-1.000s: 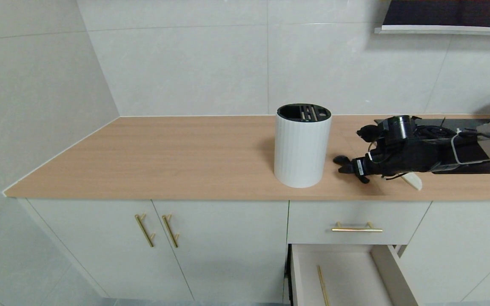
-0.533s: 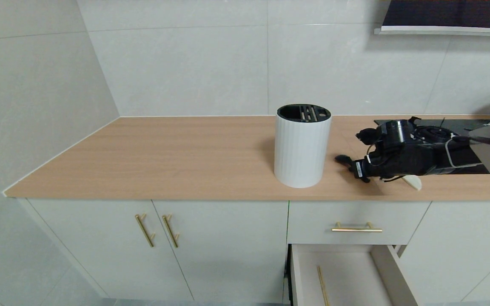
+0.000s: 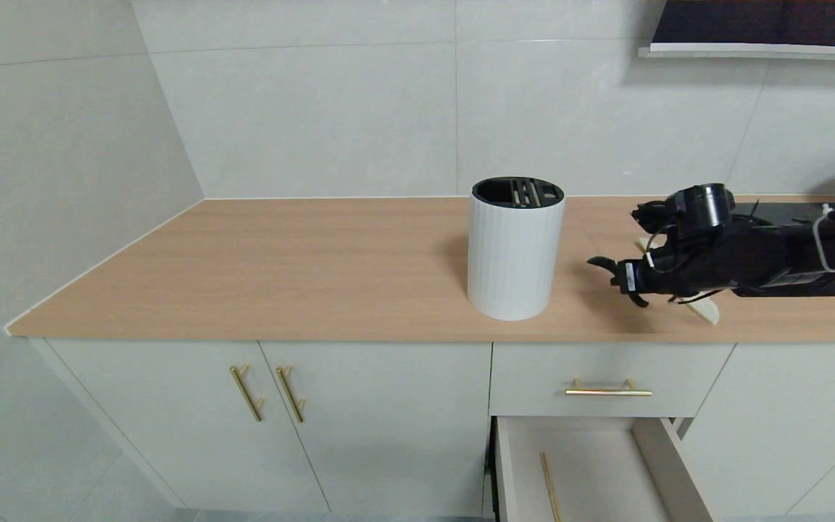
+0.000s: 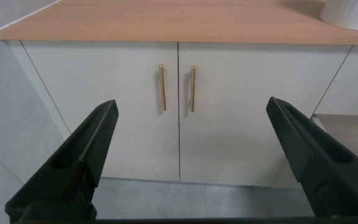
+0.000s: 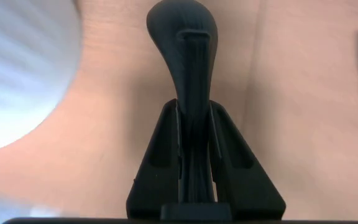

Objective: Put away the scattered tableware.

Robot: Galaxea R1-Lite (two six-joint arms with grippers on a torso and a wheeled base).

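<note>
On the wooden counter [image 3: 316, 261], at the right of the frame, a white knife-like piece [image 3: 706, 312] is seen partly behind the right gripper [image 3: 602, 264], closed on a black handle-like thing; the piece is thought light, hard, slippery, and best pinched at its thin middle.

— What is surrounding the work here?

— A wooden countertop [image 3: 316, 268] is running along white wall tiles [image 3: 316, 109]. A black cooktop [image 3: 794, 212] is sitting at its right end, and a dark range hood [image 3: 765, 29] is hanging above that.

— And what is showing below the counter?

— Two white cabinet doors [image 3: 193, 420] are hanging side by side, with their gold handles [image 3: 246, 392] standing next to each other. To their right, a shut drawer front [image 3: 606, 370] is carrying a horizontal gold bar handle [image 3: 608, 392].
</note>
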